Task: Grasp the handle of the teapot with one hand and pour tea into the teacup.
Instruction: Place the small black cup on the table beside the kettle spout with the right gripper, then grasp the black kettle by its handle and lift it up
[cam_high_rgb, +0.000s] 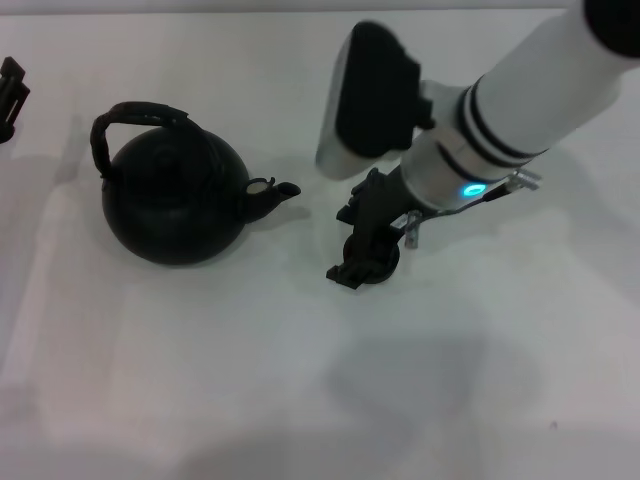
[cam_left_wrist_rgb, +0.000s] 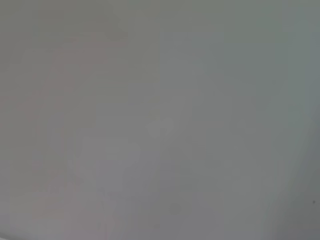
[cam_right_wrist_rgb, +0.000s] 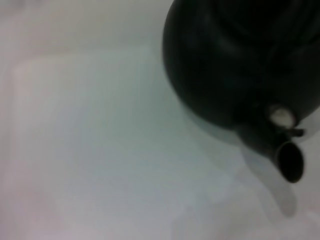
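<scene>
The teapot (cam_high_rgb: 175, 205) is round and matte black and stands left of centre on the white table (cam_high_rgb: 250, 380). Its arched, twig-like handle (cam_high_rgb: 135, 118) loops over its top, and its short spout (cam_high_rgb: 280, 192) points right. The right wrist view shows the teapot (cam_right_wrist_rgb: 235, 60) and its spout (cam_right_wrist_rgb: 285, 157) from close by. My right gripper (cam_high_rgb: 358, 248) reaches down just right of the spout. A small round dark shape at its tip looks like the teacup (cam_high_rgb: 383, 258), mostly hidden by the gripper. My left gripper (cam_high_rgb: 10, 95) sits at the far left edge, away from the teapot.
Bare white table surface (cam_left_wrist_rgb: 160, 120) fills the left wrist view. The right arm's white forearm (cam_high_rgb: 530, 90) and a black-and-white housing (cam_high_rgb: 365, 95) hang over the table's right back area.
</scene>
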